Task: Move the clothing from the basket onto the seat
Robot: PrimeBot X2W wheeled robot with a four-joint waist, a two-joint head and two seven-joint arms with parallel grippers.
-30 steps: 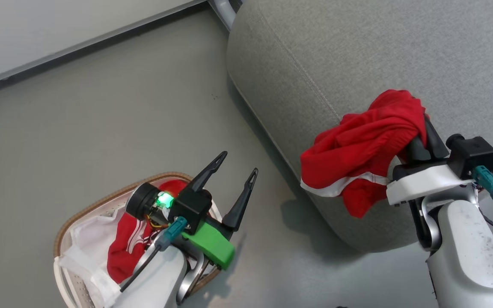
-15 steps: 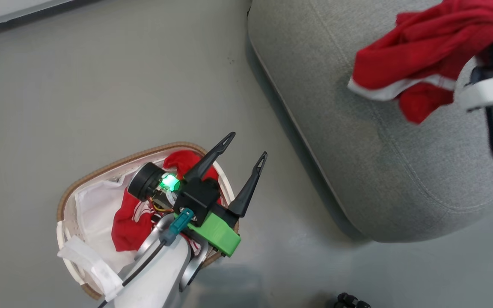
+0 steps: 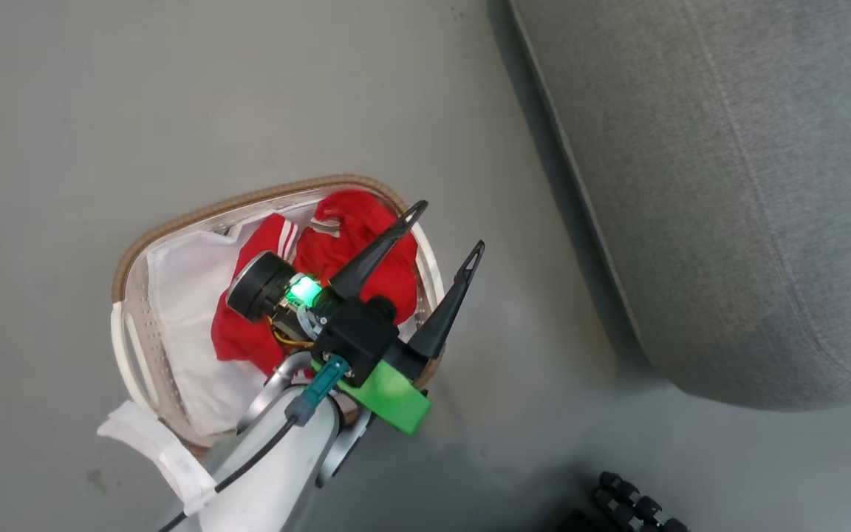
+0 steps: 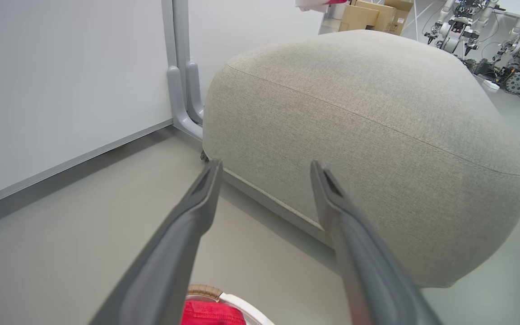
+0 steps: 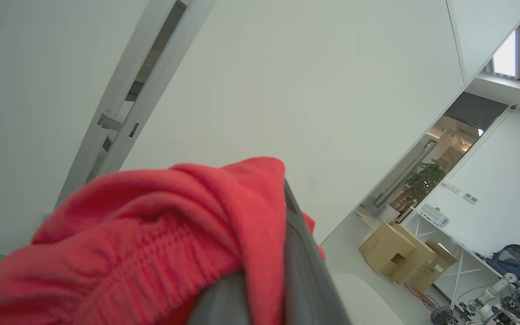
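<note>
The grey seat [image 3: 728,185] lies ahead and right of the left claw [image 3: 449,226], apart from it. The basket [image 3: 248,198] sits on the floor [image 3: 174,96] beneath that claw, with red clothing [image 3: 351,244] heaped on its white lining [image 3: 182,281]. The left claw's fingers are spread wide and empty. The right claw [image 5: 287,203] is clamped on another red garment [image 5: 151,234], which drapes over it.

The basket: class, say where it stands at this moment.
In the head view the basket stands on the floor left of centre, red clothing inside, under the open left gripper, with the grey seat to its right.
</note>
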